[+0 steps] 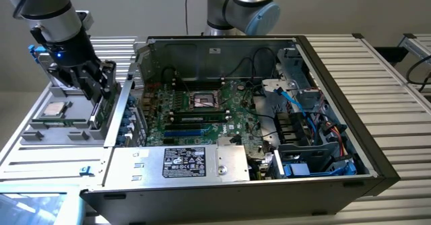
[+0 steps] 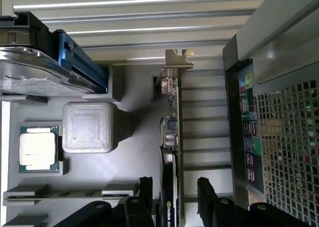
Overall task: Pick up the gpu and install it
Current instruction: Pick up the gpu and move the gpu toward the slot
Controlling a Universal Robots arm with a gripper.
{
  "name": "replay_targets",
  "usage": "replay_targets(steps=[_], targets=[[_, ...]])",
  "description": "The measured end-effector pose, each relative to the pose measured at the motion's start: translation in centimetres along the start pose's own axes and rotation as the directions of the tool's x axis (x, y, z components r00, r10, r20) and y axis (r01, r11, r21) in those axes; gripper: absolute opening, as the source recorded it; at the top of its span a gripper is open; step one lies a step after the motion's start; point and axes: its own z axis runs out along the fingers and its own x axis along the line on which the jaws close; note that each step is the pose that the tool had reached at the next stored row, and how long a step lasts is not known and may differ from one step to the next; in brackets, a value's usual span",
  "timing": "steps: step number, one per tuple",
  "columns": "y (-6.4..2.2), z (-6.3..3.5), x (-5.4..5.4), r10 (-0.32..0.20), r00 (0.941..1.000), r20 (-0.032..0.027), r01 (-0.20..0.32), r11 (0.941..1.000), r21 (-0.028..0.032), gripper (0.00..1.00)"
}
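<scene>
1. Nearest the exterior camera sits the open computer case (image 1: 377, 149). Its silver power supply (image 1: 181, 162), with a black label, runs along the front edge, and the green motherboard (image 1: 202, 104) lies deeper inside.
2. To the exterior view's left of the case, a gray parts tray (image 1: 40, 144) rests on the slatted metal table (image 1: 397, 83). A processor chip (image 1: 54, 110) lies flat in one of its pockets.
3. In the upper left of that view the arm reaches down over the tray. The gripper (image 1: 94, 90) hangs at the tray's side nearest the case, directly over the gpu (image 1: 101, 113), which stands on edge in a slot there.
4. From the wrist camera, the two black fingers (image 2: 145, 192) are closest, spread apart with the card upright between them. A narrow gap shows on each side, so they straddle it and grip nothing.
5. The card's silver end bracket (image 2: 178, 60) sits at the end farthest from the fingers.
6. On one side of the card lie a clear ribbed plastic block (image 2: 87, 126), the chip and a silver drive with a blue rail (image 2: 45, 62). On the other side, just beside the tray, stands the case's rear panel (image 2: 249, 137) with its perforated grille (image 2: 291, 152).
</scene>
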Motion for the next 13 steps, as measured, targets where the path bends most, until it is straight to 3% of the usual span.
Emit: replay_targets(steps=[9,13], targets=[[0.06,1.63,0.3,0.0,1.0,-0.0006,0.0,1.0,0.0,0.49],[0.06,2.35,0.3,0.001,1.0,-0.0045,-0.001,1.0,0.0001,0.49]])
